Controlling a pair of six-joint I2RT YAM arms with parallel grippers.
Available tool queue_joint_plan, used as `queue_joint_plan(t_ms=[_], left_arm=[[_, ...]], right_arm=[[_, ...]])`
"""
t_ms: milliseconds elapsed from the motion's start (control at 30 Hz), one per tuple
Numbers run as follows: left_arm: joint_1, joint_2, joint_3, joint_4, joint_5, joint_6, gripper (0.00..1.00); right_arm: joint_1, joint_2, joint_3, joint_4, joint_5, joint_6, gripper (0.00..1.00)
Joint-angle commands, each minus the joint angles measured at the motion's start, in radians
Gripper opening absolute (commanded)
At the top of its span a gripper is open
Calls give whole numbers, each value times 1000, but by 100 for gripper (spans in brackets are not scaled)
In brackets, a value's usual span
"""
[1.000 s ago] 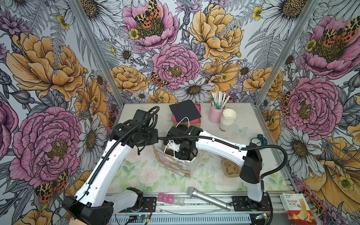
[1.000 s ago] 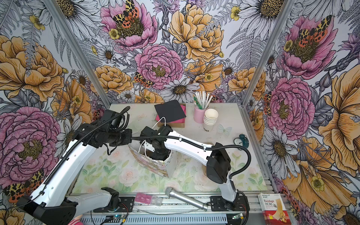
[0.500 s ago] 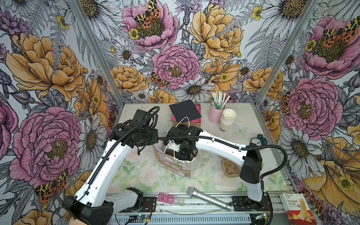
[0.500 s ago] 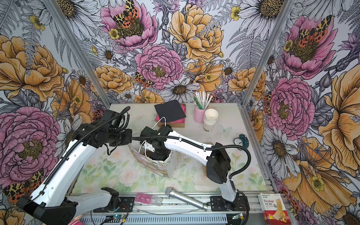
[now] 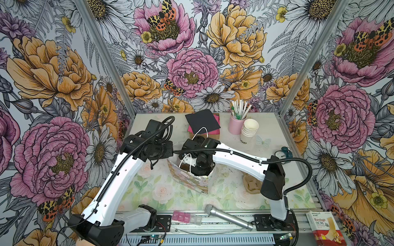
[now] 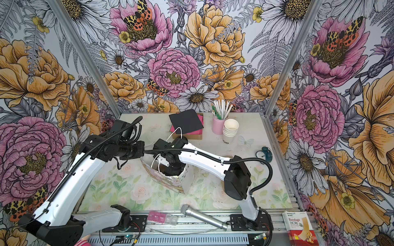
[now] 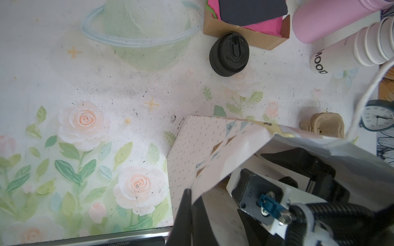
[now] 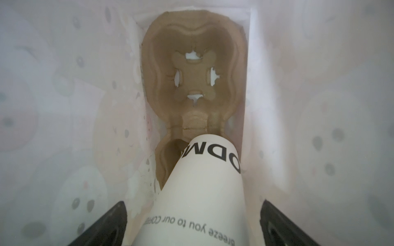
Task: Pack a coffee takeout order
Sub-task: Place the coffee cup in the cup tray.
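Right wrist view: cup (image 8: 198, 187) stands in carrier's (image 8: 191, 74) near socket, deep inside bag (image 8: 319, 106). My right gripper (image 8: 193, 204) is spread, fingers clear of cup on both sides, so released. Left gripper (image 7: 190, 198) pinches bag rim, holding mouth wide. Cup placement looks finished. Next, I judge: withdraw straight up without snagging bag, then fetch lid (image 7: 229, 54) beside napkin box (image 7: 241, 35).

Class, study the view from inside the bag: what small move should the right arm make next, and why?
Probably lift the right tool straight up out of the gift bag. Its jaws stand open, clear of the white cup, which already sits in the pulp carrier; the black lid lies outside the bag.
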Motion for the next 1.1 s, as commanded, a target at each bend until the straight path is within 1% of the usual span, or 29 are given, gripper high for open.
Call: queue_joint_plan(t_ms=[0, 633, 1067], left_arm=[[-4, -3, 26, 22, 4, 12, 0], [-10, 0, 23, 23, 5, 7, 0], [-15, 5, 27, 23, 4, 7, 0]], right_arm=[[10, 8, 54, -6, 8, -4, 99], [10, 13, 166, -40, 33, 8, 100], [7, 49, 189, -44, 22, 9, 99]])
